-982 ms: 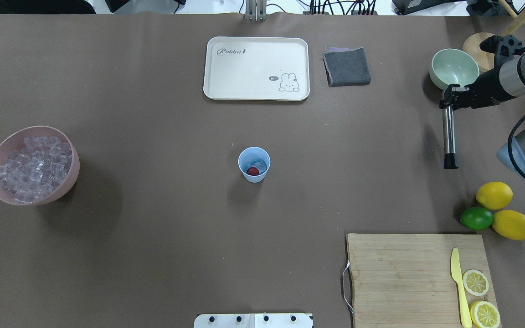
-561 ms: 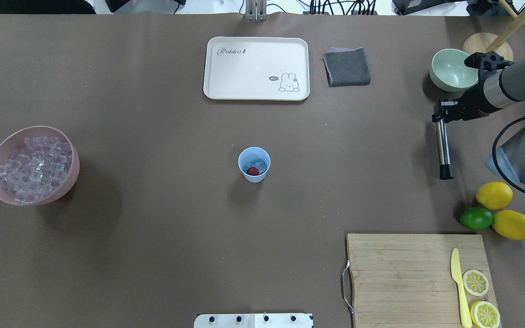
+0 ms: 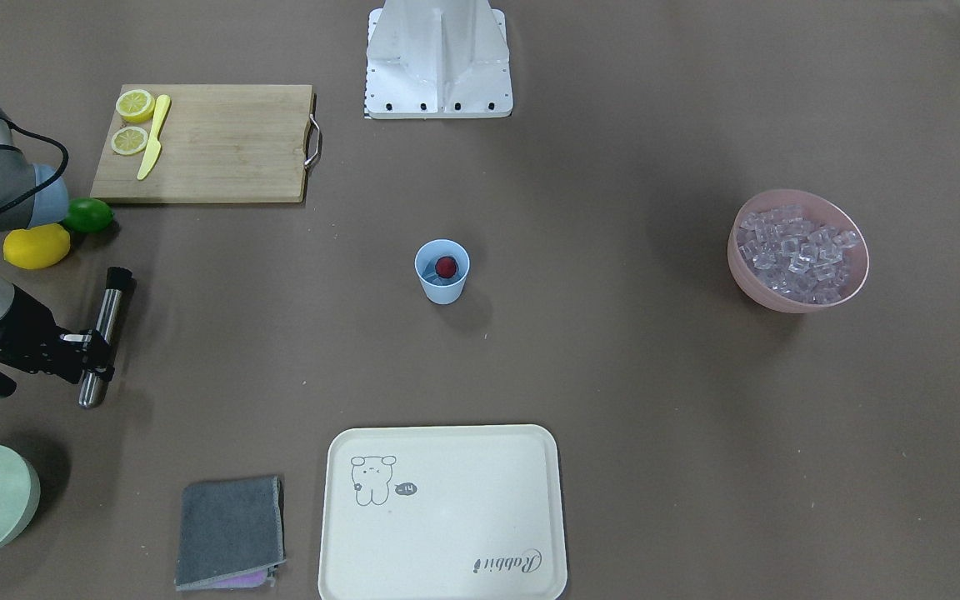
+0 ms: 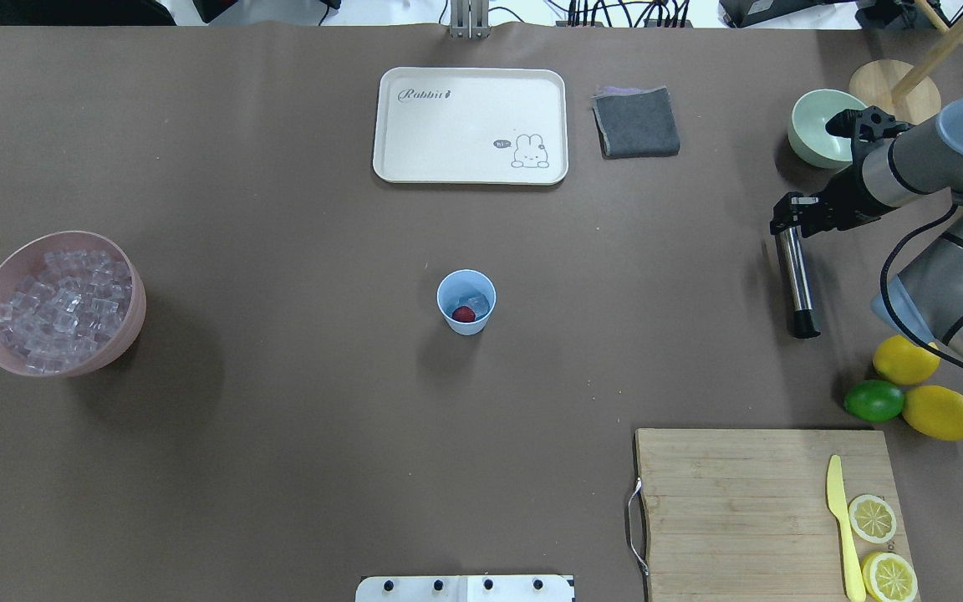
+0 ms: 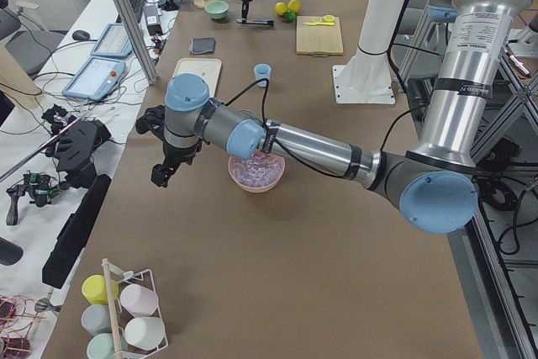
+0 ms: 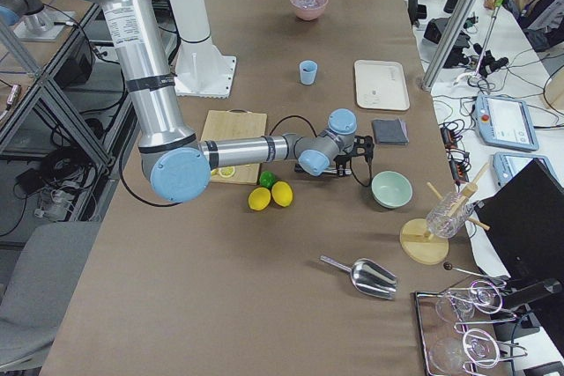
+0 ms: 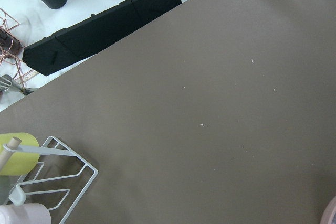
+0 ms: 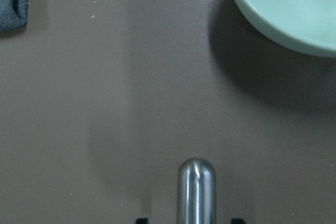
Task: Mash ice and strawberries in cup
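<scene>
Right pincer (image 4: 786,227) is opening around the far end of the steel muddler (image 4: 797,284). Over the last second I've watched it lower the tool to the table near the pale green bowl (image 4: 812,134). I read that as the tool being set down, with no mashing yet. The cup stands mid-table, well apart to the pincer's left, with the strawberry (image 4: 464,313) and some ice (image 4: 474,298) already inside. Left pincer (image 5: 160,176) hangs past the pink bowl (image 4: 135,326) at the table's left end; it's wide open.
</scene>
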You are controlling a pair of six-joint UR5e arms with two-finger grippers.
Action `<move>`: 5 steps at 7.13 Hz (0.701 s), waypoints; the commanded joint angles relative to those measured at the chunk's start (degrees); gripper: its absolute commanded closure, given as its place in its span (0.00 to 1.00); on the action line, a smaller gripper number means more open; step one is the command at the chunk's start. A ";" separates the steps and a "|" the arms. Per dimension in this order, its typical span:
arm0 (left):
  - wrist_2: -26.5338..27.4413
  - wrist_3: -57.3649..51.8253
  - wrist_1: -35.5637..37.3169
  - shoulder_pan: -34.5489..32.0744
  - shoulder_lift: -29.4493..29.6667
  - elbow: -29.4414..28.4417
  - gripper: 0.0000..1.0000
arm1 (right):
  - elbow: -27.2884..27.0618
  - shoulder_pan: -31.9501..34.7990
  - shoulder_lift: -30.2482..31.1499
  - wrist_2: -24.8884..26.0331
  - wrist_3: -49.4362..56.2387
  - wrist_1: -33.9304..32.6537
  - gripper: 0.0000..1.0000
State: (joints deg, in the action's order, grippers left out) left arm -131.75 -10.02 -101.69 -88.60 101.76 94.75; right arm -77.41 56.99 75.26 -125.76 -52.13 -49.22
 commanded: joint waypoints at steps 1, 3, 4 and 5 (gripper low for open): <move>0.00 0.00 0.17 0.00 -0.07 0.00 0.03 | -0.72 1.88 -0.03 -2.27 0.18 0.00 0.01; -0.09 0.09 0.61 0.00 0.36 -0.18 0.03 | -1.69 8.72 0.59 -6.59 0.44 -0.35 0.01; -0.35 0.17 1.40 0.09 0.89 -0.35 0.03 | -1.69 12.23 0.67 -9.65 3.75 -0.53 0.01; -0.44 0.18 3.84 0.09 1.68 -0.01 0.03 | -1.95 16.71 1.20 -13.68 6.83 -2.88 0.00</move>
State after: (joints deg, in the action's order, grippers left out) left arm -132.02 -9.89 -100.05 -88.54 102.61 94.57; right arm -79.11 68.42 75.97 -134.91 -48.86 -50.16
